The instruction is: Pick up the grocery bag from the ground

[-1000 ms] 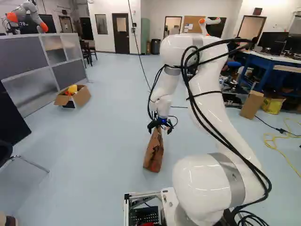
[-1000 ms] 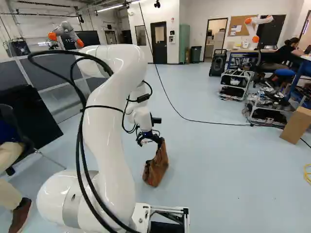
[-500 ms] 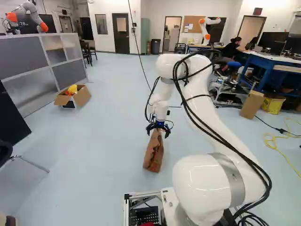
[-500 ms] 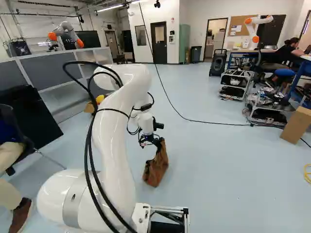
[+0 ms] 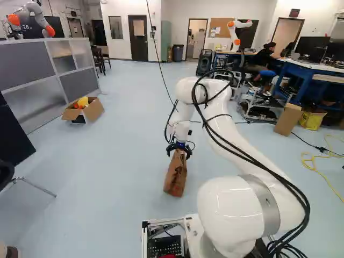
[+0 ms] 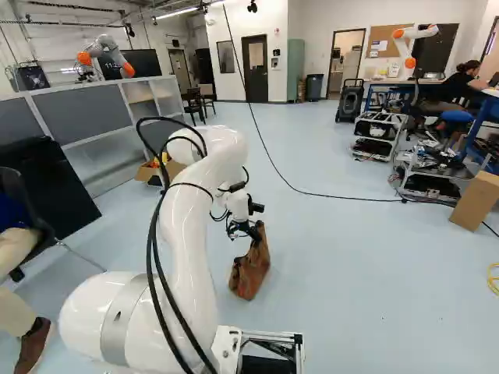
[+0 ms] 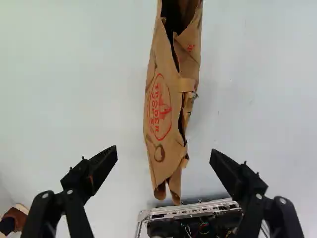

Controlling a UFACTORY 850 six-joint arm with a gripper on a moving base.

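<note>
Near: base frame [image 5: 161, 223], arm [image 5: 234, 141] reaching out ahead of it and down, likely to come at the bag from above. Grocery bag [image 7: 166, 104] on the floor [image 5: 118, 177], ahead of the base. Claw [image 7: 164, 150] set wide, one finger left of the bag and one right, neither touching; presumably lined up so closing pinches across the thin width. No grip, so the floor takes the weight.

Bag's long axis runs roughly near to far, dark opening toward its far end, narrow folded end toward the base. Standing or lying: can't tell for sure. Likely next: lower a bit, then close; paper could crumple or slip.

Far left: open carton [image 5: 70, 114] with yellow stuff, beside the partition [image 5: 27, 62], probably parked out of the way.
</note>
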